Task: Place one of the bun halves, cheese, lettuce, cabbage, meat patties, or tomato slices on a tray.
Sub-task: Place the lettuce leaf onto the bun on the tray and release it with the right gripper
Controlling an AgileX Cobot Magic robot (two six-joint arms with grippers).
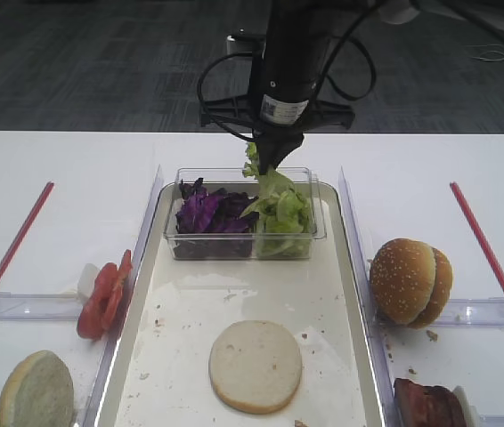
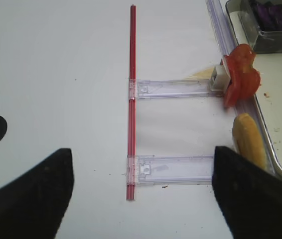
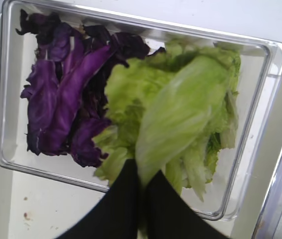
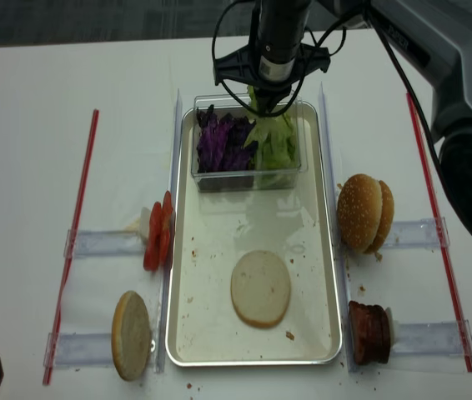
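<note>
On the left of the worktop (image 1: 65, 169), tomato slices (image 1: 102, 300) and a pale bun half (image 1: 35, 391) are seen standing untouched beside the tray (image 1: 345, 267). The left claw (image 2: 141, 194) is parked well away over bare worktop, its jaws spread and empty. On the tray, one flat bun half (image 1: 256, 366) is already laid near the front. At the far end, a clear tub (image 1: 314, 222) holds cabbage (image 1: 207, 213) and lettuce (image 1: 280, 213). Above it, the right claw (image 3: 142, 186) is clenched on a lettuce leaf (image 3: 181, 119), which is lifted over the tub but not yet carried to the open tray. Placing is judged to remain. To the right, a seeded bun (image 1: 410, 280) and meat patties (image 1: 428, 405) wait.
</note>
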